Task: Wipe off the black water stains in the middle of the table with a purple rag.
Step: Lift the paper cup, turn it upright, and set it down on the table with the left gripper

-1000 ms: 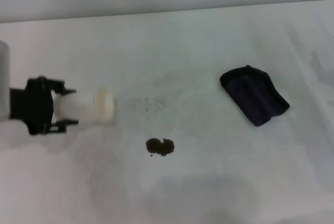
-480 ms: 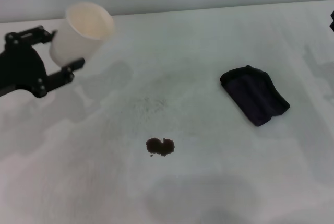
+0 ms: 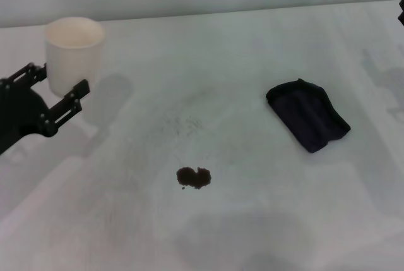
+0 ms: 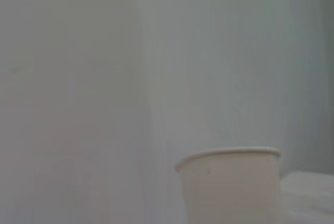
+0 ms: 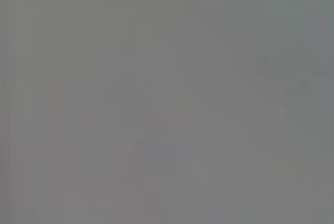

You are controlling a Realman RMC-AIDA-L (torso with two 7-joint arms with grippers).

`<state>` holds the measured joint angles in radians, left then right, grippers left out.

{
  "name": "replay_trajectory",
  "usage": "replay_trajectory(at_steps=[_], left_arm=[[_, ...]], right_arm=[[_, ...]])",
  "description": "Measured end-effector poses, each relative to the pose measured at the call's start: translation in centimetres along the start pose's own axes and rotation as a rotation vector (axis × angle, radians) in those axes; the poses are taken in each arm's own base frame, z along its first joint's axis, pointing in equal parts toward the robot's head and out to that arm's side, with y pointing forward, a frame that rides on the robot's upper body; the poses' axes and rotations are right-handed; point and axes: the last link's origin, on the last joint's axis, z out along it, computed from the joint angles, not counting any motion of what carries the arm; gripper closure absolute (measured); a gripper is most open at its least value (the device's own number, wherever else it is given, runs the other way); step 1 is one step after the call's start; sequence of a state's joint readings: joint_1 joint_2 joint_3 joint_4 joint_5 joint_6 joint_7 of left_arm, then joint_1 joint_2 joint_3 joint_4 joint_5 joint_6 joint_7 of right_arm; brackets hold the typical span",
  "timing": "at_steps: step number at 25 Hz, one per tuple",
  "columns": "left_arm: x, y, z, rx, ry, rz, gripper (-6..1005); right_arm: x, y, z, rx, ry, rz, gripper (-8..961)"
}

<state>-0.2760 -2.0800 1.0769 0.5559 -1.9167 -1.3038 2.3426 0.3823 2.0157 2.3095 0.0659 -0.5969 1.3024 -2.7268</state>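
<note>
We take the black water stains (image 3: 194, 177) as our landmark: a small dark brown-black blotch with lobed edges and a tiny speck at its left edge, lying on the white surface (image 3: 252, 220) in the near middle of the head view. The purple rag (image 3: 307, 115) lies to the right of the stains and farther from us, well apart from them, folded flat with rumpled edges and touching nothing but the surface. Between the stains and the far edge we see a faint grey smudge (image 3: 181, 123), just beyond the blotch. Far to the left of the stains and farther back, a white paper cup (image 3: 74, 55) is held upright above the surface with its open mouth up. The left gripper (image 3: 58, 91) sits at the near side of that cup, still farther left of the stains; its jaws are spread, with one black finger on each side of the cup's lower part, and they hold the cup. In the left wrist view the same cup (image 4: 229, 185) shows in the lower right part of the picture, upright before a pale wall. Of the right gripper (image 3: 401, 11) we see only a black sliver, far to the right of the stains beyond the rag; we cannot tell how its jaws stand.
</note>
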Motion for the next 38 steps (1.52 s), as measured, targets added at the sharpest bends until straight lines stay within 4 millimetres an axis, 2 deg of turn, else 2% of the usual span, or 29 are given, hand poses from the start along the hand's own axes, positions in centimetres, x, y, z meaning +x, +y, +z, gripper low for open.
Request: replay_trajectory(at_steps=[4, 11, 17, 21, 38], left_arm=[[-2.0, 0.7, -0.2, 0.072, 0.004, -0.085, 359], [-3.0, 1.3, -0.2, 0.1, -0.009, -0.12, 341], [-5.1, 2.7, 0.8, 0.043, -0.135, -0.14, 324], [-6.2, 3.1, 0.7, 0.052, -0.204, -0.143, 313], [-8.2, 4.9, -1.2, 0.054, -0.261, -0.147, 267]], right_arm=[[-0.2, 0.0, 0.2, -0.01, -0.007, -0.015, 82], [-0.7, -0.4, 0.3, -0.009, -0.026, -0.069, 82], [-1.4, -0.7, 0.6, -0.011, -0.05, -0.087, 82], [-1.7, -0.8, 0.8, -0.013, -0.061, -0.095, 82], [-2.0, -0.7, 1.7, -0.032, -0.06, -0.153, 83]])
